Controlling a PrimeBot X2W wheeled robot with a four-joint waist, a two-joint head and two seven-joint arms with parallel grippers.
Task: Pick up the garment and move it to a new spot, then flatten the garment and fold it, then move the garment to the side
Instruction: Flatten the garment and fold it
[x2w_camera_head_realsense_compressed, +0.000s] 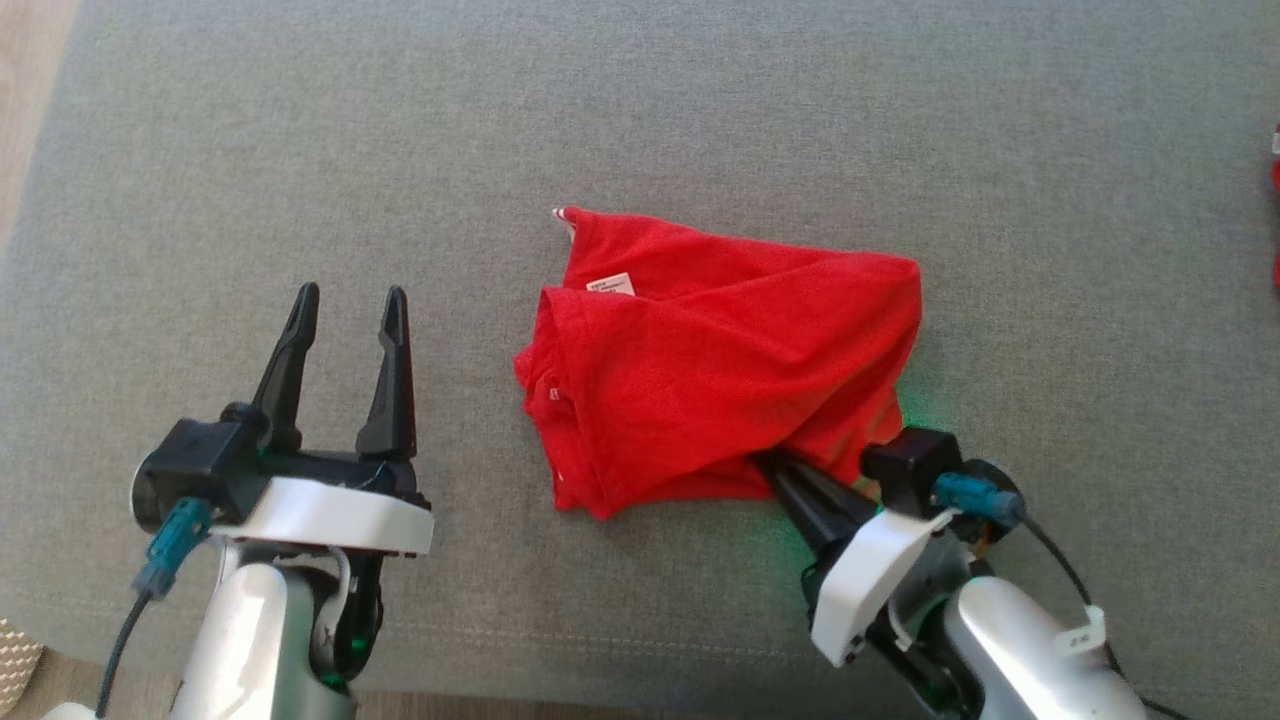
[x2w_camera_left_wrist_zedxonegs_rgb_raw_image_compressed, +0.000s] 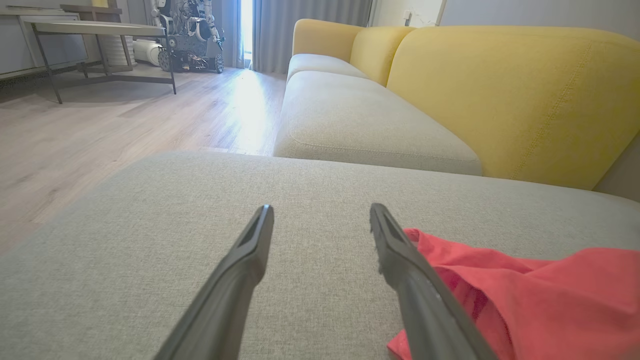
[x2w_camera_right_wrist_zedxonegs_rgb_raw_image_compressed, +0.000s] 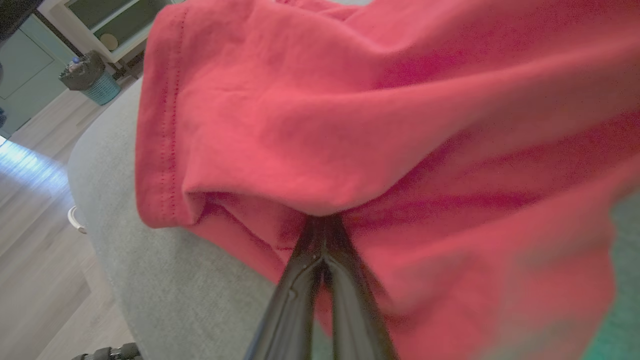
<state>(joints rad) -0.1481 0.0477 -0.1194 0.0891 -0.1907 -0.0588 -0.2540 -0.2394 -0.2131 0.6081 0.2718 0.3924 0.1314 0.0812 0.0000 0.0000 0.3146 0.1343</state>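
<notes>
Under garment (x2w_camera_head_realsense_compressed: 720, 370) fold — right tool (x2w_camera_right_wrist_zedxonegs_rgb_raw_image_compressed: 323, 234) tips buried, pinching it

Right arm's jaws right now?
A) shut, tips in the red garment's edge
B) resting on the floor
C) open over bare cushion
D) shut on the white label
A: the right gripper has its jaws pressed together, tips buried in a fold of the red garment.

We see the garment (x2w_camera_head_realsense_compressed: 720, 370) as matt red knit cloth with a stitched hem, and the cushion (x2w_camera_head_realsense_compressed: 300, 150) as coarse grey weave. On the left gripper (x2w_camera_left_wrist_zedxonegs_rgb_raw_image_compressed: 321, 206) the fingers (x2w_camera_left_wrist_zedxonegs_rgb_raw_image_compressed: 240, 280) look smooth, dark and faintly shiny; the floor (x2w_camera_left_wrist_zedxonegs_rgb_raw_image_compressed: 100, 125) is pale wood with a sheen.
</notes>
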